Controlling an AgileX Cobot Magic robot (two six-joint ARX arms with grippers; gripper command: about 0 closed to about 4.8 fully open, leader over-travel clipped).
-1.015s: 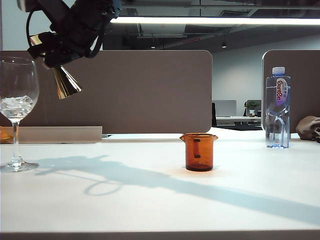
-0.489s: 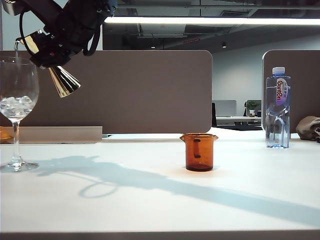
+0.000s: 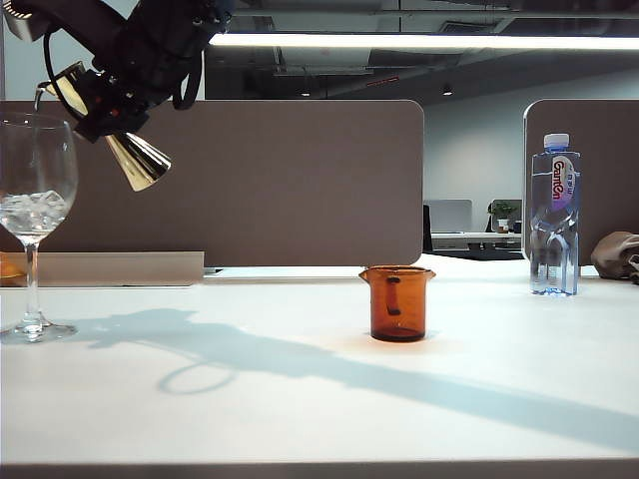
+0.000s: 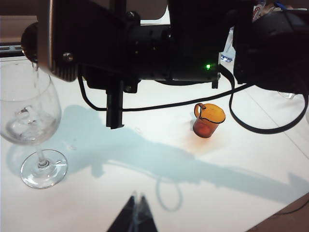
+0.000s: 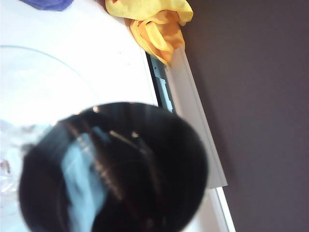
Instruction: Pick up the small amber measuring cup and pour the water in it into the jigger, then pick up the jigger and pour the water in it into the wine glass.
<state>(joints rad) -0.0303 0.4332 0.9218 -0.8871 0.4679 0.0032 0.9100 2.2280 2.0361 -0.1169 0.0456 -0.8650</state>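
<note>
My right gripper (image 3: 100,108) has reached across to the far left of the exterior view and is shut on the gold jigger (image 3: 138,160). It holds the jigger tilted high above the wine glass (image 3: 35,190), pale upper cone toward the rim. A thin stream of water (image 3: 38,98) falls into the bowl, where water (image 3: 32,212) has gathered. The jigger's dark mouth (image 5: 113,169) fills the right wrist view over the glass rim (image 5: 48,72). The small amber measuring cup (image 3: 397,302) stands upright mid-table, alone. My left gripper (image 4: 139,198) is shut and empty, high over the table near the wine glass (image 4: 29,111).
A plastic water bottle (image 3: 554,215) stands at the back right, with a brown cloth (image 3: 617,254) beside it. Grey partition panels (image 3: 300,180) close off the back. A yellow cloth (image 5: 154,24) lies by the table's far edge. The right arm (image 4: 169,38) and its cables span above the amber cup (image 4: 208,120).
The jigger has tipped further over the wine glass: its lower cone swung up and to the right, and water now runs from the upper cone. The left gripper has kept still.
</note>
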